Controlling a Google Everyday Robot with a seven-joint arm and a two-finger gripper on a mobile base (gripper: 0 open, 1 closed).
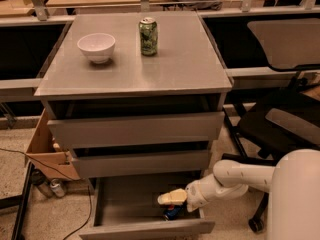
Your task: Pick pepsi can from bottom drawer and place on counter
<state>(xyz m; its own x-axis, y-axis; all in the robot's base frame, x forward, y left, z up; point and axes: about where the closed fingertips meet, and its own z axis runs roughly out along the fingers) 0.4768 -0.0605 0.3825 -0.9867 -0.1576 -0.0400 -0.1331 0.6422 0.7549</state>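
The pepsi can, dark blue, lies in the open bottom drawer near its front right corner, mostly hidden by my gripper. My gripper, with cream-coloured fingers, reaches in from the right on a white arm and sits just above and over the can. The counter is the grey slab on top of the cabinet.
On the counter stand a white bowl and a green can. Two closed grey drawers sit above the open one. A cardboard box is at the left, a black office chair at the right.
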